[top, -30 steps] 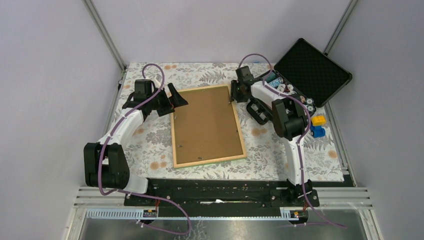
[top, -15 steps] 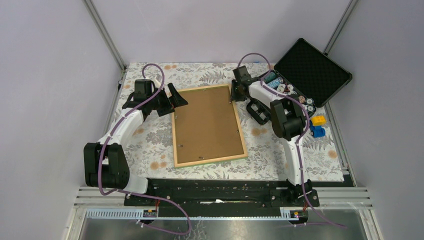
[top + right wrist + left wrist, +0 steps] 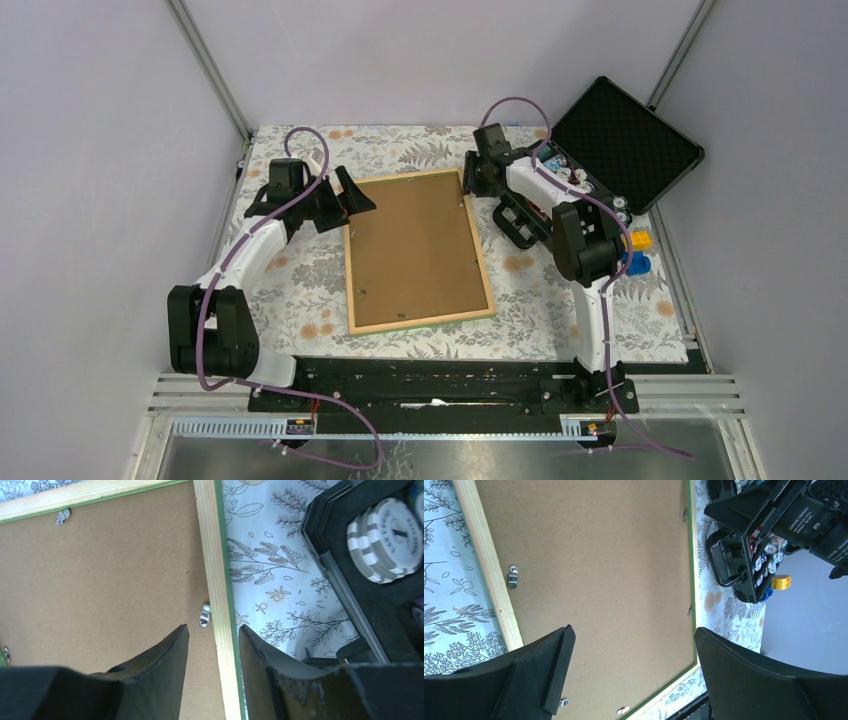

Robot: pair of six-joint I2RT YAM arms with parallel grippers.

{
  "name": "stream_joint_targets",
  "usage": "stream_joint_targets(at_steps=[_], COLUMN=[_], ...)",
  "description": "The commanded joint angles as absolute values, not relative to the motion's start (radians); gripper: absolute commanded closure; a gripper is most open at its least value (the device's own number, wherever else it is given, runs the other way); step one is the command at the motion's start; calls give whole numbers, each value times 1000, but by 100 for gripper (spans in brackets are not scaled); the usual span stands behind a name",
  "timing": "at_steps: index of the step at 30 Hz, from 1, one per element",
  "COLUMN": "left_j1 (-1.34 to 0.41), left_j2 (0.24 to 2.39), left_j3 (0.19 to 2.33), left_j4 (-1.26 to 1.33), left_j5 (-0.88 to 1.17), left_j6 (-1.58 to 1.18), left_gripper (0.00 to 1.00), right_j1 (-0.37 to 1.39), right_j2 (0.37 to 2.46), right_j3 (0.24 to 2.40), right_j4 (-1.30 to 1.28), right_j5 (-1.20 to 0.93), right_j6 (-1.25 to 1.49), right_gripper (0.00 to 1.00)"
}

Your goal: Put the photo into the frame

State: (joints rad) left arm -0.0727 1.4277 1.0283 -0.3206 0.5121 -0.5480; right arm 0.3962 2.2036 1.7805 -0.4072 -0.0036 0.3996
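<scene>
The frame (image 3: 481, 268) lies face down on the floral cloth, with its light wood back and thin green edge up. The brown fibreboard backing panel (image 3: 415, 250) fills it. The photo is hidden. My left gripper (image 3: 355, 197) is open and empty above the frame's far left corner; in the left wrist view (image 3: 633, 632) its jaws stand wide over the backing (image 3: 599, 570). My right gripper (image 3: 468, 185) is at the far right corner. In the right wrist view (image 3: 214, 629) it is partly open, astride the wood rail (image 3: 212, 570) beside a metal clip (image 3: 204, 616).
A black hinged case (image 3: 622, 140) with poker chips (image 3: 387, 540) stands open at the far right, close to my right arm. Yellow and blue blocks (image 3: 636, 252) lie right of that arm. Small metal clips (image 3: 513, 576) line the frame's inner edge.
My right gripper has risen slightly at the frame's far right corner. The left arm and the frame have hardly moved.
</scene>
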Motion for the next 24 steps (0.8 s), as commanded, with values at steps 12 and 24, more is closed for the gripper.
stream_joint_targets(at_steps=[12, 24], left_j1=[-77, -77], left_j2=[1387, 1385], left_j3=[1044, 1045], left_j4=[-275, -275], left_j5=[528, 528], left_j6=[-546, -546], left_gripper=[1, 1], right_j1=[392, 394], right_j2=[2273, 2333], right_j3=[1838, 1880], right_j4=[-428, -449], right_j5=[-52, -18], right_j6=[391, 382], right_gripper=[49, 52])
